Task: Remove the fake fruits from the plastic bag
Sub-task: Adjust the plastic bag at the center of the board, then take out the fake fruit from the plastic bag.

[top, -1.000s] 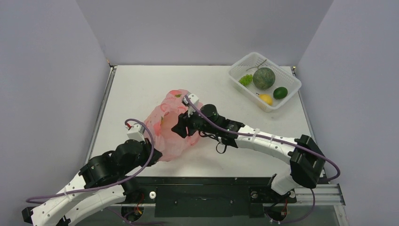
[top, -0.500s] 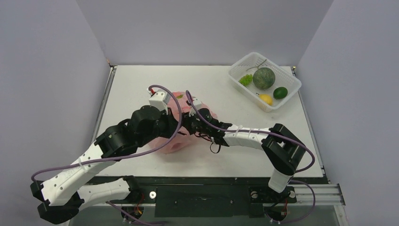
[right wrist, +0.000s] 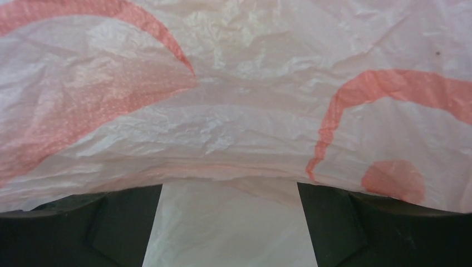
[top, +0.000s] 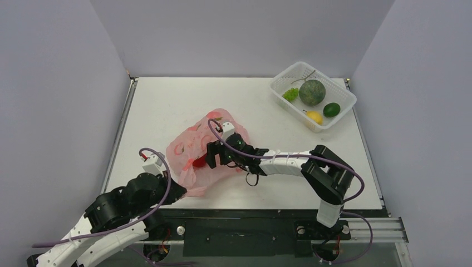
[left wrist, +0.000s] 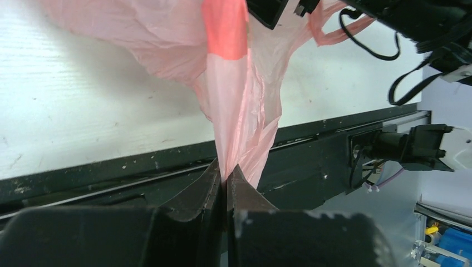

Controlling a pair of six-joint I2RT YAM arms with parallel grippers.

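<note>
The plastic bag [top: 192, 146] lies crumpled just left of the middle of the top view, on the white counter [top: 167, 100], its pink film marked with red prints. The left claw [left wrist: 224, 169] comes in from the lower left of that view and is clamped tight on a thin twist of the bag's near edge. In the left wrist view the film is drawn up from between the closed fingers [left wrist: 206, 186] towards the top of the frame, out over the counter's dark front rail.

The right arm reaches in from the lower right, with the right claw [right wrist: 229, 200] at the bag's right-hand side, pressed in among its folds. In the right wrist view its fingers [right wrist: 83, 233] stand wide apart at the bottom corners of the frame. Crinkled film fills everything above and between them, and nothing solid sits in the gap.

A deep red rounded shape [top: 198, 162] shows in the bag just left of the right claw. It looks like the red round fruit, though it could be a print.

In the upper right of the top view, well apart from the bag, stands a white basket [top: 345, 92]. It holds the grey-green melon [top: 311, 92], the dark green oval [top: 332, 109], the lemon [top: 314, 117] and the bunch of green grapes.
</note>
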